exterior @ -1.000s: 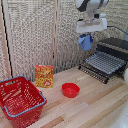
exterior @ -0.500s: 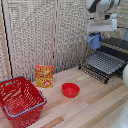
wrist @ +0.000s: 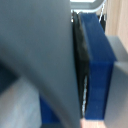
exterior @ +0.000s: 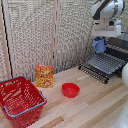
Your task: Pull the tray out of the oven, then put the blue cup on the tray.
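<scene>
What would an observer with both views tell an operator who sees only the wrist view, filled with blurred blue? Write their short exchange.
Operator: Where is the cup?
Observer: The cup hangs in the gripper, over the back of the tray.
Operator: Is the tray out?
Observer: Yes, it sticks out in front of the oven, with nothing on it.
Operator: What else is on the table?
Observer: A red bowl, a red basket and an orange box, all to the exterior view's left of the tray.
</scene>
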Robot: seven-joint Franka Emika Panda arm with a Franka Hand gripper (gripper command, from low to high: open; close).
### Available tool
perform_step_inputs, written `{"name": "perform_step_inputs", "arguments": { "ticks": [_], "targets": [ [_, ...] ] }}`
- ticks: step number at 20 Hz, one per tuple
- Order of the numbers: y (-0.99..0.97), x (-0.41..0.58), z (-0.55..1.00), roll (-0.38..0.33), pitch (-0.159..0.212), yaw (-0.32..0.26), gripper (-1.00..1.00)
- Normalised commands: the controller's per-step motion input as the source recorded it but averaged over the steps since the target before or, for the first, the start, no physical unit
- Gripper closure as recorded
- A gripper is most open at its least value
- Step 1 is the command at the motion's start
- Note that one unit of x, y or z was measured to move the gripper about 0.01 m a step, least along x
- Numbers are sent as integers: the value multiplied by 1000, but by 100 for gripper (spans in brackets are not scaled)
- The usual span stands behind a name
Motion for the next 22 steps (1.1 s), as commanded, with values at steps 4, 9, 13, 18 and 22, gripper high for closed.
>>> {"name": "perform_step_inputs", "arguments": {
  "ticks": [4,9,13,18,22],
  "targets": [
    [-611,224,-102,0,0,0,100],
    [-442,103,-181,0,15,-2,100],
    [-232,51,-159,0,66,-20,100],
    [-121,4,-48,0,90,-48,100],
    [31,166,0,-16,114,-59,-100]
  ]
}}
